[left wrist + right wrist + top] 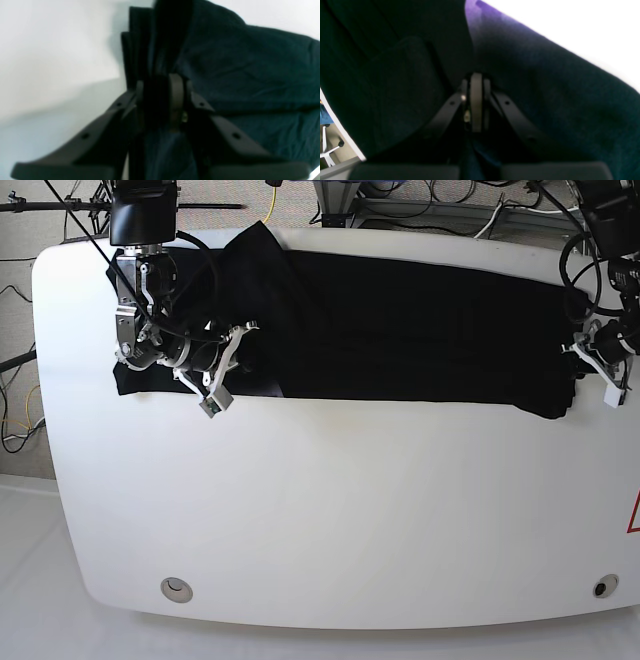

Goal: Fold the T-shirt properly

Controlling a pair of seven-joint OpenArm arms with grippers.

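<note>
— Condition of the T-shirt (420, 330)?
— Black, plain side up, folded into a long band across the far part of the table, slightly wrinkled.
— Any print visible?
— A purple sliver in the right wrist view only.

In the left wrist view the left gripper (162, 95) is blurred, and dark cloth of the T-shirt (250, 62) fills the gap between its pads, hiding their inner faces. The shirt runs off the frame at 12 and 3 o'clock.

In the right wrist view the right gripper (476, 100) is soft and dim; its fingertips sink into black folds, and only a purple patch at 12 o'clock hints at a print.

In the base view both grippers are too small to read.
</note>
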